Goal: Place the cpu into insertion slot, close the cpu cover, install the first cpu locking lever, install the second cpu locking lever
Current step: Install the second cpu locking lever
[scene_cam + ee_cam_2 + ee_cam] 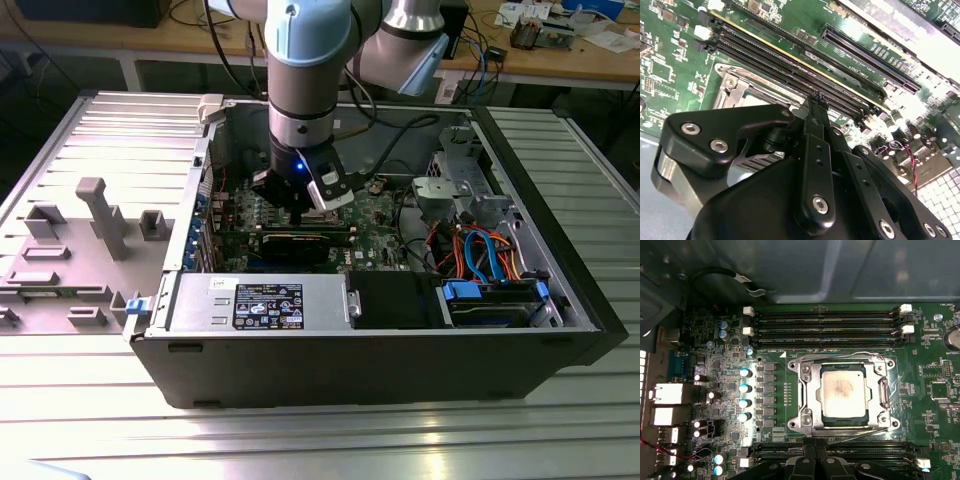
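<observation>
Exterior view: the arm [305,70] reaches down into an open computer case [380,330] that lies on a ribbed metal table [330,440]. The gripper [300,205] hangs low over the green board [385,235], toward the case's back wall and nearer the exterior view's left side. A power supply box [255,303] runs along the case's near edge, and orange and blue cables [480,250] lie at the exterior view's right end. A grey fixture plate [75,250] with upright blocks rests on the table beside the case, at the exterior view's left.

First wrist view: the cpu [844,392] sits flat in the slot [844,421], its silvery top facing up. The cover [812,390] lies closed down around the cpu, its frame bordering the chip on all sides. A thin lever [842,358] runs along one edge of the cover and another lever [860,434] along the opposite edge; whether either is hooked cannot be told. Long black memory slots [825,327] lie just beyond one lever, and more memory slots [860,450] beside the other.

In the second wrist view the black fingers [815,125] stand close together with their tips nearly meeting, just above the board beside the memory slots [790,60]. Nothing is seen held between them. A corner of the cover [732,82] shows just past the gripper's linkage.
</observation>
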Motion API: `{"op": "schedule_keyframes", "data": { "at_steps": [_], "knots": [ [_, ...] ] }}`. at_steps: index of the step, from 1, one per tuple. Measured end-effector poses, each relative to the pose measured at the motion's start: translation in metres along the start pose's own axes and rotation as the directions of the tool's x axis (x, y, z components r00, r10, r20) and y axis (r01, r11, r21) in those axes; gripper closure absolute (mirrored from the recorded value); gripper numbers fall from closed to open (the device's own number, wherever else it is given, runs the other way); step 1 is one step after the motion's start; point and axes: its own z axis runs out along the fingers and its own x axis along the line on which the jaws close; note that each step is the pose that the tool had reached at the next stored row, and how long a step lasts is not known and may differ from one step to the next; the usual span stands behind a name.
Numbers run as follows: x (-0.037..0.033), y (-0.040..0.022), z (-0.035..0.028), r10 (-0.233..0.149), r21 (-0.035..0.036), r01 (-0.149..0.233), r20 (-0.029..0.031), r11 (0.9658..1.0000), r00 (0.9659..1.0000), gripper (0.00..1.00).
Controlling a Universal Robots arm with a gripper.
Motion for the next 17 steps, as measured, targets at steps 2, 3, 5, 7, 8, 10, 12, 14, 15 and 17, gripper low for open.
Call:
{"op": "schedule_keyframes", "data": {
  "at_steps": [2,3,5,7,8,10,12,14,15,17],
  "knots": [
    [-0.0002,-0.0001,0.0004,-0.018,-0.0009,0.018,-0.0041,0.9998,0.9998,0.89],
    [-0.0003,0.0000,0.0005,-0.018,-0.0019,0.018,-0.0042,0.9998,0.9998,0.89],
    [-0.0003,0.0000,0.0005,-0.018,-0.0020,0.018,-0.0042,0.9998,0.9998,0.89],
    [-0.0003,-0.0001,0.0005,-0.018,-0.0019,0.018,-0.0044,0.9998,0.9998,0.89],
    [-0.0003,-0.0002,0.0005,-0.018,-0.0020,0.018,-0.0044,0.9998,0.9998,0.89],
    [-0.0003,-0.0002,0.0005,-0.018,-0.0020,0.018,-0.0044,0.9998,0.9998,0.89],
    [-0.0003,-0.0002,0.0005,-0.018,-0.0020,0.018,-0.0044,0.9998,0.9998,0.89],
    [-0.0003,-0.0002,0.0006,-0.018,-0.0021,0.018,-0.0044,0.9998,0.9998,0.89],
    [-0.0002,-0.0003,0.0006,-0.019,-0.0020,0.019,-0.0046,0.9998,0.9998,0.89],
    [0.0002,-0.0008,0.0006,-0.023,-0.0020,0.023,-0.0050,0.9997,0.9997,0.89]
  ]
}}
